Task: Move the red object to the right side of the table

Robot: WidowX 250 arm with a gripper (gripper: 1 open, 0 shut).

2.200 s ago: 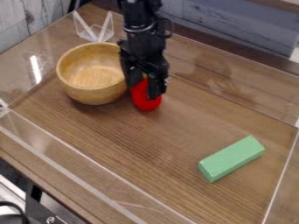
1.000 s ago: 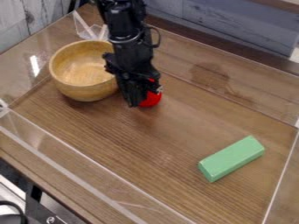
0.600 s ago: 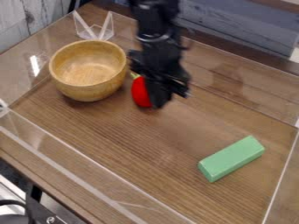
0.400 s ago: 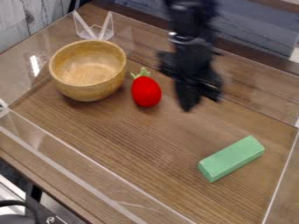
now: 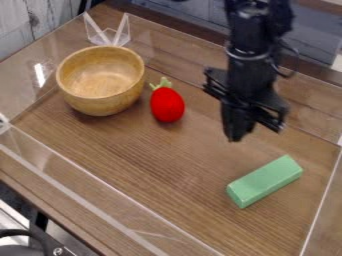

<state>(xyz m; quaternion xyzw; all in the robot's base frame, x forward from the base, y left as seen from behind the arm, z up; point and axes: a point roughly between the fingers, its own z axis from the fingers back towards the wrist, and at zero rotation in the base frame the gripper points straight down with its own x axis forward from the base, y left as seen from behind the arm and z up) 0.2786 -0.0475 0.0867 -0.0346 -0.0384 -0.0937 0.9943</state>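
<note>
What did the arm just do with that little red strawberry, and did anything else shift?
The gripper slid right without the red strawberry toy; its jaws are shut on nothing. The strawberry stayed beside the wooden bowl, which shifted slightly left; the green block did not move.

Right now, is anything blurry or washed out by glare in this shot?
Camera view: the gripper looks slightly smeared; the red object and green block stay sharp; pale glare streaks the acrylic walls and the table shows a soft sheen.
</note>
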